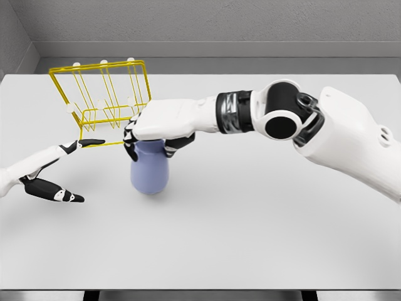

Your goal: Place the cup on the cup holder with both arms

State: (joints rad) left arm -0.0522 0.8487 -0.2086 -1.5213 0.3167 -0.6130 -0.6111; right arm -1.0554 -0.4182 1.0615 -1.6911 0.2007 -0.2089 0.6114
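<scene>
The lavender cup (150, 175) is gripped from above by the right hand (158, 127), whose arm is stretched across the white table (250, 219) from the right, fingers curled over the cup's top. The cup is held just in front of the yellow wire cup holder (100, 94). The left hand (53, 172) is kept low at the left edge, fingers spread and empty, one fingertip reaching the holder's base.

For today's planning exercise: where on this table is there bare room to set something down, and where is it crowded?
Bare table lies in front of the blue cup and under the right arm, to the right edge. It is crowded at the upper left, where the yellow rack, left hand and right hand gripping the cup sit close together.
</scene>
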